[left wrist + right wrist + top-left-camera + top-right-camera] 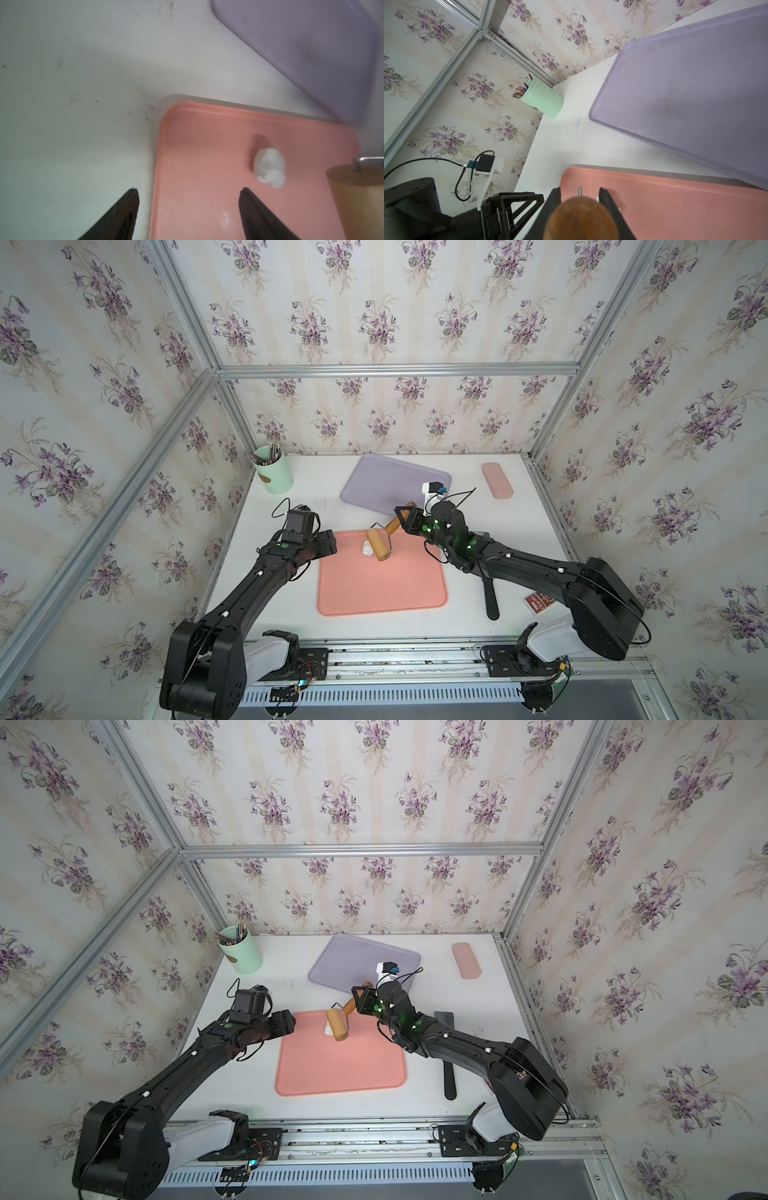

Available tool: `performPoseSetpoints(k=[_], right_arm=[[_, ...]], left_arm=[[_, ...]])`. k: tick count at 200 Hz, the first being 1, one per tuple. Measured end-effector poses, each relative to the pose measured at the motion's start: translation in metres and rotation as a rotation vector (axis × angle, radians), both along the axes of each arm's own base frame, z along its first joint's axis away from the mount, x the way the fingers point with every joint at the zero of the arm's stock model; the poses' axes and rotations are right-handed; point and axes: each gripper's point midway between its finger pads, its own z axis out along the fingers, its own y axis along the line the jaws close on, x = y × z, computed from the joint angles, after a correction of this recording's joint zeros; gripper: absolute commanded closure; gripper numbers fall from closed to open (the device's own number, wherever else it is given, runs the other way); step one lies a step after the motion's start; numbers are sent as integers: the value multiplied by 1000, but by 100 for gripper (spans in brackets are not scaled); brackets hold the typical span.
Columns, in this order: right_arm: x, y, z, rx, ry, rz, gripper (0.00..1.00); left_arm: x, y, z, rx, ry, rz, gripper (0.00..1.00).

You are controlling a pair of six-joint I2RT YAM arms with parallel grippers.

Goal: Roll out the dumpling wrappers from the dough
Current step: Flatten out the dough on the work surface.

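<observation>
At the far left corner of the bench (291, 605) stands a green cup (274, 475) full of pencils. Nearer, the left pincer (189, 190) hangs over the left rim of the pink tray (374, 597) with its jaws well apart and nothing between them: in the left wrist view one fingertip (132, 197) is over bare bench and its mate is over the tray.

The dough (366, 548) is a small lumpy white mass lying on the pink tray near its far edge, ahead of the left pincer. Just to its right is the wooden drum of the roller (379, 545), angled across the tray; whether drum and dough touch I cannot tell.

The roller's brown handle slants up and away to the right pincer (579, 190), which is clamped on it, a finger on each side.

Behind lies the purple tray (374, 479), set askew, its near edge close to the pink tray's far corner. Right of the pink tray a black spatula (491, 601) lies partly under the right arm. A pink case (497, 480) lies near the far right corner.
</observation>
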Motion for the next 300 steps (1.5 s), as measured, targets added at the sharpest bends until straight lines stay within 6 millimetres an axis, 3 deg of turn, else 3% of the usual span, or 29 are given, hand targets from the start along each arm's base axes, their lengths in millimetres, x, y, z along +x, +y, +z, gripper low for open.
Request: performPoseSetpoints(k=[25, 74, 93, 129, 177, 258, 276, 300], right_arm=[[14, 21, -6, 20, -16, -15, 100], [33, 30, -40, -11, 0, -61, 100], [38, 27, -45, 5, 18, -76, 100], [52, -1, -53, -29, 52, -133, 100], [43, 6, -58, -65, 71, -68, 100], [25, 54, -52, -59, 57, 49, 100], [23, 46, -64, -81, 98, 40, 100], [33, 14, -74, -82, 154, -38, 100]], left_arm=[[-2, 4, -19, -4, 65, 21, 29], [2, 11, -42, 26, 161, 56, 32], [0, 12, -48, 28, 182, 68, 39], [-2, 12, -63, 27, 232, 81, 52], [12, 7, -68, 4, 210, 72, 66], [16, 3, -70, 5, 205, 29, 90], [16, -2, -70, -12, 207, 13, 94], [16, -3, -69, -20, 205, 9, 99]])
